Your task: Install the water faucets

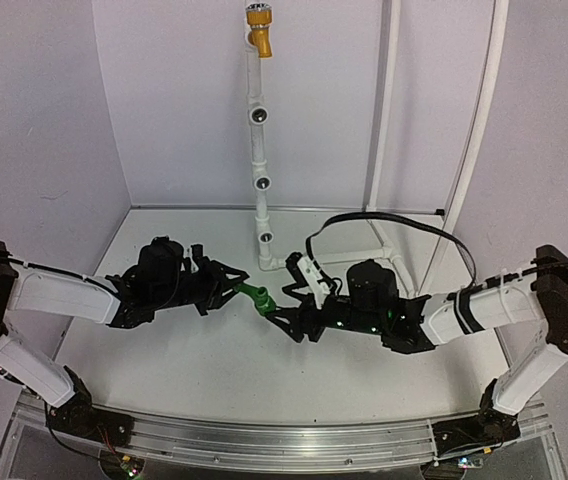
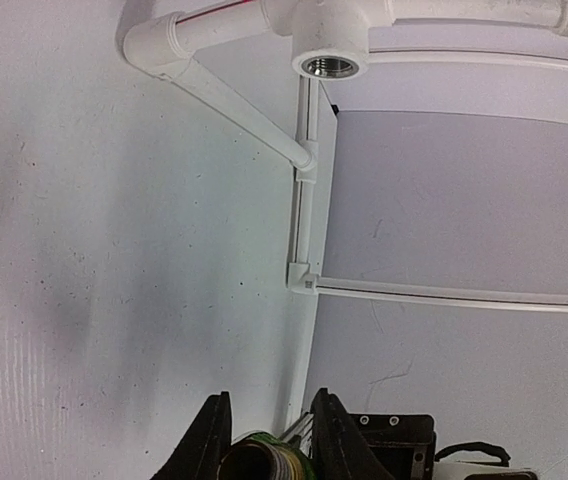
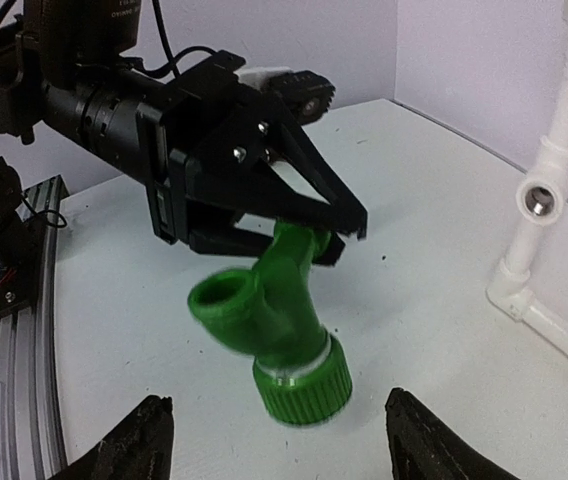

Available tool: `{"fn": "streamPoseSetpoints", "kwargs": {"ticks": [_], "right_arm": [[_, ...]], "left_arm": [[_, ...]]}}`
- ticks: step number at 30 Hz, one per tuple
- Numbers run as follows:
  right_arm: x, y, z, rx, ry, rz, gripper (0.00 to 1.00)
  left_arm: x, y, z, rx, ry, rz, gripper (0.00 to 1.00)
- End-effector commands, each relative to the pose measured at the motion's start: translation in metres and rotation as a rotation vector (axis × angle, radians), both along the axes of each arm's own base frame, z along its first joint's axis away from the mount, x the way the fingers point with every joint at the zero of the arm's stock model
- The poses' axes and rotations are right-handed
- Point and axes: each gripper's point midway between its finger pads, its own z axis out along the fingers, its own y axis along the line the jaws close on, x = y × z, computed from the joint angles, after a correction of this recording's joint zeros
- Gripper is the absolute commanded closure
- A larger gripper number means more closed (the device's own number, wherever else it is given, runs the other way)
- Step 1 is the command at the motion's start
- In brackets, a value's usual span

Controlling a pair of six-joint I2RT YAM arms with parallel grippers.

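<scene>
- left gripper (image 1: 230, 290) is clamped on the green faucet (image 3: 286, 318), held over the desk (image 1: 184, 360) between both arms.
- a curved spout, open round mouth and ribbed green cap are seen.
- right gripper (image 1: 282, 308) is spread apart near the cap.

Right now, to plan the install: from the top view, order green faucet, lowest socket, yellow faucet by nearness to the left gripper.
From the left gripper:
1. Green faucet, in its jaws.
2. Lowest socket, low on the stand.
3. Yellow faucet, atop the stand.
</scene>
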Motion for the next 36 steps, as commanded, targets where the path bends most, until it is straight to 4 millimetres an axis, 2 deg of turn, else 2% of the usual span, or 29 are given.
{"fn": "streamPoseSetpoints", "kwargs": {"ticks": [1,4,8,15,18,24,25,27,29,30,34,36], "right_arm": [[0.018,0.034,0.044,0.105,-0.139,0.023,0.29],[0.025,0.043,0.044,0.121,-0.15,0.013,0.35],[0.03,0.051,0.038,0.12,-0.149,0.013,0.57],[0.032,0.053,0.025,0.095,-0.139,0.001,0.54],[0.035,0.052,0.023,0.091,-0.139,-0.016,0.6],[0.037,0.055,0.017,0.079,-0.133,-0.023,0.62],[0.038,0.054,0.017,0.078,-0.133,-0.027,0.71],[0.039,0.052,0.018,0.08,-0.127,-0.041,0.98],[0.04,0.047,0.025,0.096,-0.119,-0.071,1.0],[0.041,0.042,0.031,0.111,-0.111,-0.092,1.0],[0.045,0.001,0.056,0.201,-0.046,-0.249,1.0],[0.055,-0.023,0.053,0.158,0.037,-0.344,1.0]], "left_arm": [[0.002,-0.014,0.034,-0.107,-0.002,-0.032,1.0],[0.002,-0.012,0.032,-0.11,0.012,-0.022,1.0],[0.002,-0.012,0.032,-0.117,0.018,-0.018,1.0],[0.003,-0.012,0.041,-0.132,0.006,-0.028,1.0],[0.003,-0.012,0.042,-0.134,0.004,-0.028,1.0],[0.003,-0.009,0.045,-0.139,-0.005,-0.024,1.0],[0.003,-0.009,0.047,-0.14,-0.007,-0.024,1.0],[0.002,-0.009,0.049,-0.141,-0.016,-0.027,1.0],[0.002,-0.009,0.053,-0.128,-0.053,-0.04,0.98],[0.002,-0.008,0.056,-0.118,-0.081,-0.047,0.91],[0.011,0.012,0.065,0.007,-0.274,-0.034,0.12],[0.021,0.028,0.067,0.095,-0.38,-0.02,0.01]]}}
